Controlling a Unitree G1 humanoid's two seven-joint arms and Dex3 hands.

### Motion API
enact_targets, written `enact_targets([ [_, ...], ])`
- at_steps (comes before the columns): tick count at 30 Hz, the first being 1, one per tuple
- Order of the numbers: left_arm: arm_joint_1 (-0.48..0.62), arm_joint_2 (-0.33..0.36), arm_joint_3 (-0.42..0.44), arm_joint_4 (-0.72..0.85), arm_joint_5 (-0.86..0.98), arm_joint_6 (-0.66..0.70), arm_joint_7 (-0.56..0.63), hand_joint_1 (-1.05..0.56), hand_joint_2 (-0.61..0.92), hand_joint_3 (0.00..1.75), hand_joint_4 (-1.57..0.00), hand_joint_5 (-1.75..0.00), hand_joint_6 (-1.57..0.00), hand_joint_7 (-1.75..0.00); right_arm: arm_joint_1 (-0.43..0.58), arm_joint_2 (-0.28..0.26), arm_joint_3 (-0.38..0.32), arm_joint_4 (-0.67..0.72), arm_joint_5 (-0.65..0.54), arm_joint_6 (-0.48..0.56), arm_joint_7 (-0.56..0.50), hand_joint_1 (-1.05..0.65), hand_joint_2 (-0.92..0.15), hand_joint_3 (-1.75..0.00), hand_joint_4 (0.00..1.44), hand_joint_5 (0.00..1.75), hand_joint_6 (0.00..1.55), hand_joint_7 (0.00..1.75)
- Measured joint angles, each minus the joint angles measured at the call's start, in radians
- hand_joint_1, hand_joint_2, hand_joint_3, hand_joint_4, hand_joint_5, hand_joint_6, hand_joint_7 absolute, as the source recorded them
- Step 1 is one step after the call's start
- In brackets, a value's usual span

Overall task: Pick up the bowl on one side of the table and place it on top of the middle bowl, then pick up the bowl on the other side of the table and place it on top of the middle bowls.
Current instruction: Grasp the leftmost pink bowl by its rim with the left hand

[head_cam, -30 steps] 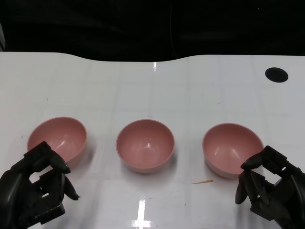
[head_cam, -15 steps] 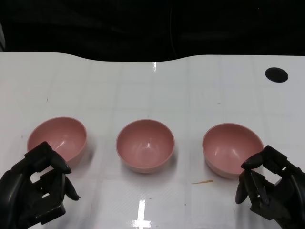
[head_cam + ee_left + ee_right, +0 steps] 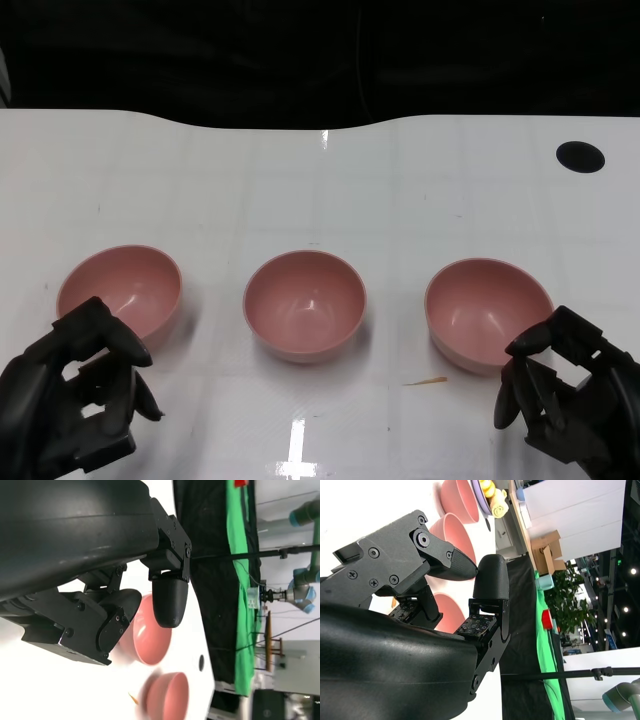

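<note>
Across the middle of the head frame three pink bowls sit in a row on the white counter [image 3: 400, 190]: the left bowl [image 3: 120, 290], the middle bowl [image 3: 305, 303] and the right bowl [image 3: 487, 313], each apart from its neighbours and none stacked. Against the pictures from a second and half a second ago almost nothing has changed; only the left hand [image 3: 75, 400] at lower left has shifted its fingers very slightly, and the bowls lie just as they did. I judge the task has not started, with either side bowl open as the first pick. The left hand holds nothing, fingers curled loosely with gaps between them, just short of the left bowl. The right hand [image 3: 565, 390] at lower right is likewise empty and part-curled, its fingertips close to the right bowl's near rim; whether they touch I cannot tell. Both hands are cut off by the frame's bottom edge, and the wrist views are partly filled by black shell.
</note>
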Motion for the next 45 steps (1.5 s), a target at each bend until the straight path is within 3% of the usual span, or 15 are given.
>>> enact_targets([
  [2,0.009,0.0,0.0,-0.017,0.042,-0.078,0.019,-0.07,0.59,0.9,-0.58,-1.52,-0.6,-1.22,0.003,0.0,0.0,-0.002,0.0,0.002,0.0,-0.08,-0.6,-1.0,0.89,1.67,0.81,1.4],
  [4,0.011,0.0,0.005,-0.02,0.114,-0.195,0.052,-0.25,0.7,0.58,-0.63,-1.3,-0.67,-0.98,0.005,0.0,0.0,-0.003,-0.001,0.002,-0.001,-0.08,-0.59,-1.0,0.89,1.67,0.8,1.4],
  [7,0.012,0.032,0.027,-0.07,0.316,-0.301,0.137,-0.41,0.89,0.16,-0.72,-0.84,-0.81,-0.52,0.005,0.0,0.0,-0.005,-0.001,0.003,-0.006,-0.08,-0.6,-1.0,0.89,1.67,0.8,1.4],
  [9,0.013,0.061,0.045,-0.129,0.409,-0.307,0.17,-0.43,0.9,0.05,-0.75,-0.66,-0.88,-0.32,0.005,0.0,0.0,-0.004,-0.001,0.003,-0.008,-0.08,-0.6,-0.99,0.88,1.67,0.8,1.4],
  [13,0.017,0.115,0.065,-0.264,0.609,-0.248,0.184,-0.57,0.87,0.0,-0.71,-0.32,-0.89,-0.08,0.0,0.0,0.0,-0.001,-0.001,0.003,-0.006,-0.08,-0.6,-0.99,0.88,1.68,0.8,1.4],
  [18,0.008,0.187,0.079,-0.383,0.883,-0.163,0.184,-0.72,0.8,0.0,-0.72,-0.15,-0.89,-0.02,-0.003,0.0,0.003,0.004,-0.002,0.003,-0.006,-0.08,-0.6,-0.99,0.89,1.66,0.81,1.39],
  [24,-0.099,0.298,0.028,-0.331,1.078,-0.09,0.172,-0.84,0.79,0.0,-0.67,-0.05,-0.75,0.0,-0.007,0.004,0.008,0.012,-0.005,-0.005,-0.011,-0.08,-0.6,-1.0,0.88,1.68,0.8,1.4],
  [32,-0.212,0.392,-0.085,-0.087,1.037,-0.077,0.137,-0.85,0.86,0.01,-0.57,0.0,-0.63,0.0,-0.012,0.009,0.018,0.019,-0.018,-0.017,-0.018,-0.08,-0.59,-1.01,0.88,1.69,0.8,1.42],
  [45,-0.358,0.398,-0.236,0.291,0.927,-0.121,0.218,-0.85,0.9,0.01,-0.52,0.0,-0.6,0.0,-0.011,0.016,0.028,0.017,-0.022,-0.019,-0.023,-0.09,-0.6,-0.99,0.87,1.68,0.8,1.41],
])
